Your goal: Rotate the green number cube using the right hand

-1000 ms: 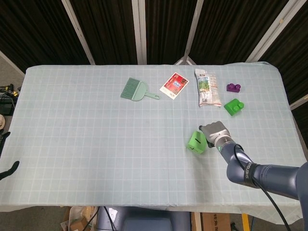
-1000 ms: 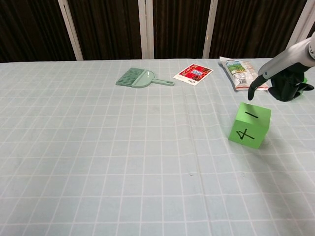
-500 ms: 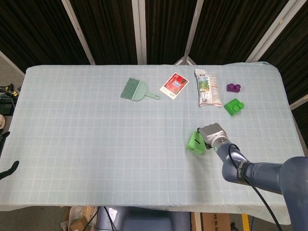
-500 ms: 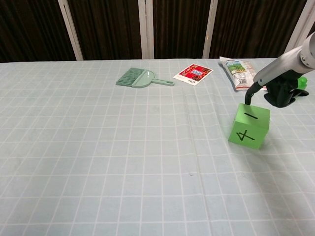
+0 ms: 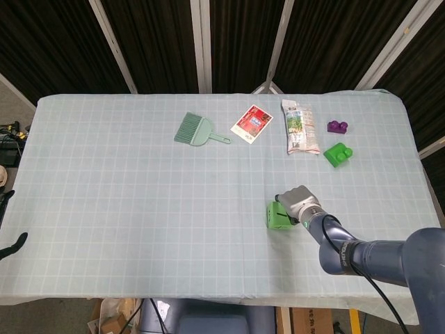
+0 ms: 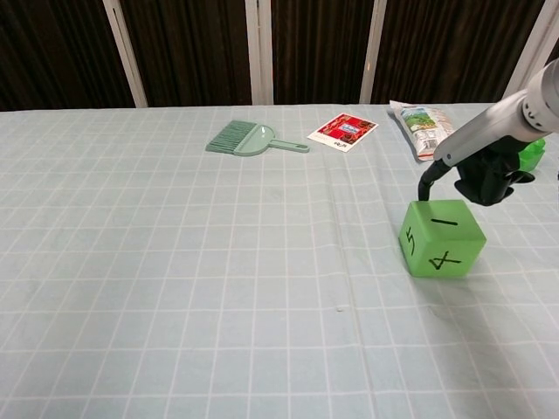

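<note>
The green number cube (image 6: pixel 441 237) sits just below the right hand (image 6: pixel 483 173), one extended fingertip (image 6: pixel 425 191) touching its top far-left corner while the other fingers curl in, holding nothing. Within the last second the cube has turned and slid nearer: a "5" face now shows beside the "4", so the rotation looks underway. Beyond the hand lie one snack packet (image 5: pixel 298 126), one green block (image 5: pixel 337 154), one purple block (image 5: pixel 337 126); far to its left, one card (image 5: pixel 251 122) and one brush (image 5: pixel 197 130). The left hand is only partly in sight.
</note>
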Controlling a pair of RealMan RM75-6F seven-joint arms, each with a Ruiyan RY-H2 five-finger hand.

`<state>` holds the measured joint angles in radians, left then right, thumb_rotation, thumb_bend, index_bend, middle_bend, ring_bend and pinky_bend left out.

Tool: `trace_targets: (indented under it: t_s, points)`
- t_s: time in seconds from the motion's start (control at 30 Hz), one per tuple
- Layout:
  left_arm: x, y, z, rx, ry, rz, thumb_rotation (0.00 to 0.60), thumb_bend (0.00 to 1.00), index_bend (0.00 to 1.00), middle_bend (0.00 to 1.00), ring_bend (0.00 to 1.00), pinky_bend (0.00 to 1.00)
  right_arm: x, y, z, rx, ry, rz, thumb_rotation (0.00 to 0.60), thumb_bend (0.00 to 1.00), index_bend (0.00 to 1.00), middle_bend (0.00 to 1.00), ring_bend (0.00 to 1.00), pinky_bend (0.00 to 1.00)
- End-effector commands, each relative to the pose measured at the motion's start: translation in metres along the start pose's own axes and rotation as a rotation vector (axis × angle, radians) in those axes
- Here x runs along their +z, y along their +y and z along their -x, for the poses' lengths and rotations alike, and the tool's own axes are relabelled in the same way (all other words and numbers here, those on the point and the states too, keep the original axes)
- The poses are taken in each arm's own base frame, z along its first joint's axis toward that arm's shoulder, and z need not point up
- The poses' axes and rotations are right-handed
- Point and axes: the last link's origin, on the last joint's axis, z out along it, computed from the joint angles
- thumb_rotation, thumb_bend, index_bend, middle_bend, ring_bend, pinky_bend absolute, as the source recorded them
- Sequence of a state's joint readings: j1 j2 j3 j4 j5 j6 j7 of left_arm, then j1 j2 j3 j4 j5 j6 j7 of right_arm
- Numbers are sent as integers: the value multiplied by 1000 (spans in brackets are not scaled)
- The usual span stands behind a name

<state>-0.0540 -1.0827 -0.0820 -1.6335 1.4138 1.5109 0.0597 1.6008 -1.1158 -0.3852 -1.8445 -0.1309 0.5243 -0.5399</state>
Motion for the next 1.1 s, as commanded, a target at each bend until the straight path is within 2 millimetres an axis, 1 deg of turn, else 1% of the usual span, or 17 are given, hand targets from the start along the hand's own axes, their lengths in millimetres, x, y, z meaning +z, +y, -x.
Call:
trace_targets:
  t_s: [0.03, 0.23, 0.6, 0.87, 1.1]
  points:
    - [0, 0, 0, 0, 0, -1, 600, 335, 115, 26, 0, 169, -3, -4, 2, -14, -4, -14, 600, 969, 167, 845, 844, 719]
    - [0, -1, -1, -2, 1, -1, 600, 335, 115, 26, 0, 169, -7, -10, 9, -52, -17, -28, 600, 969, 168, 845, 845, 719]
    - [0, 0, 0, 0, 1, 0, 600, 336, 114, 26, 0, 169, -21, -25, 26, -138, -52, -76, 600, 969, 172, 845, 844, 719]
    - [-1, 0, 0, 0, 2, 2, 600, 335, 114, 26, 0, 169, -31, -41, 38, -189, -90, -128, 600, 969, 185, 845, 845, 719]
    - [0, -1, -1, -4, 3, -2, 600, 336, 114, 26, 0, 169, -36, -49, 44, -217, -114, -144, 600, 969, 187, 845, 845, 719]
